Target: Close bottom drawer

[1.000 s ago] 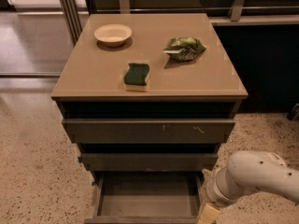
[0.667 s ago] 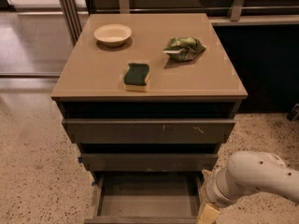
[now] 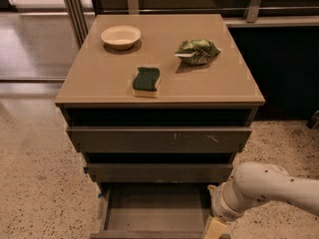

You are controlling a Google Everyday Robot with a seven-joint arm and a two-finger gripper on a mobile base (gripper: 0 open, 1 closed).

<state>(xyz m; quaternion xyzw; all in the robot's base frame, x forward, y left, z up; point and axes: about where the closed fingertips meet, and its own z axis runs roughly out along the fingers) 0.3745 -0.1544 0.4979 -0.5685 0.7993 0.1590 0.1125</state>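
The bottom drawer (image 3: 149, 218) is pulled out at the foot of the cabinet, showing its flat grey floor and thin side walls. Its front edge runs along the bottom of the view. My white arm (image 3: 264, 188) comes in from the right and bends down beside the drawer's right wall. My gripper (image 3: 215, 229) shows only as a pale yellowish tip at the drawer's front right corner, cut off by the bottom edge of the view.
Above are the mid-width drawer front (image 3: 159, 172) and the widest drawer front (image 3: 159, 139) with white scratches. On the cabinet top (image 3: 89, 83) lie a cream bowl (image 3: 120, 36), a green-and-yellow sponge (image 3: 146, 80) and a green snack bag (image 3: 197, 51). Speckled floor (image 3: 35, 183) lies all around.
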